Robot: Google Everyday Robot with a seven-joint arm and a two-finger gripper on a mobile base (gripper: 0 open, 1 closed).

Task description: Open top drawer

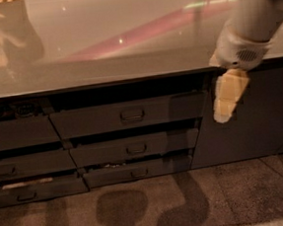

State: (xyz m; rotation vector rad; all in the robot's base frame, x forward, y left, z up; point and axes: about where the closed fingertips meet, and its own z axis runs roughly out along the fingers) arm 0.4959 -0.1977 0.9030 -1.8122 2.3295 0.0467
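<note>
Counter [103, 71] edge: arm [261, 10] slanting down, jaws apparently beside top drawer [92, 120].

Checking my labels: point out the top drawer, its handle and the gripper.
top drawer [83, 124]: camera view, left part of its dark front.
handle [132, 115]: camera view, middle of the bar.
gripper [225, 110]: camera view, pale tip, right of the top drawer, before the cabinet door [261, 119].

Single view: we look from above and in front, tilted down at the counter [127, 61], fairly near. The top drawer [97, 120] sits mid-frame, with floor [238, 195] below. The gripper [228, 97] hangs under the counter's front edge, right.
</note>
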